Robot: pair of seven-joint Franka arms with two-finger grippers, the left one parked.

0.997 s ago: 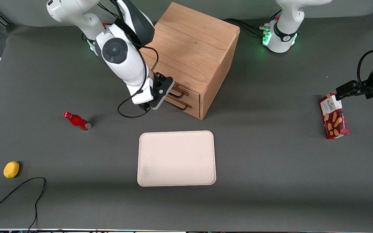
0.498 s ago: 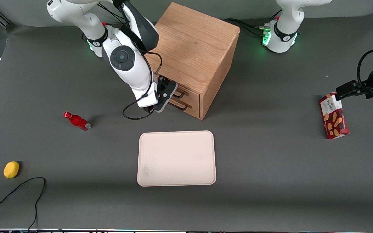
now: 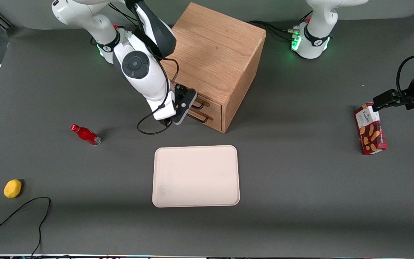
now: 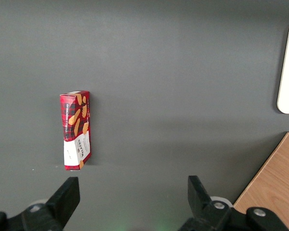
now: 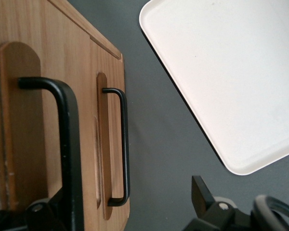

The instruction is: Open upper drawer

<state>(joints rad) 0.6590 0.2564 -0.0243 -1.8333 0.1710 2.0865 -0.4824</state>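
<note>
Closed in over the last second and now barely shifting, with claw [image 3: 188, 103] spread astride the black handle [image 5: 70, 144] of the shut upper drawer [image 3: 213, 105], twelve o'clock from the tray [image 3: 196, 176]: seemingly ready to pinch and pull

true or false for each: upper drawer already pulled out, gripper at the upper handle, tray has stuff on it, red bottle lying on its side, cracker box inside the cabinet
1. The upper drawer is pulled out. False: its front sits flush with the cabinet.
2. The gripper is at the upper drawer's handle. True.
3. The tray holds objects. False: nothing lies on it.
4. The red bottle lies on its side. False: it stands upright.
5. The cracker box is inside the cabinet. False: it lies on the table, toward the parked arm's end.
</note>
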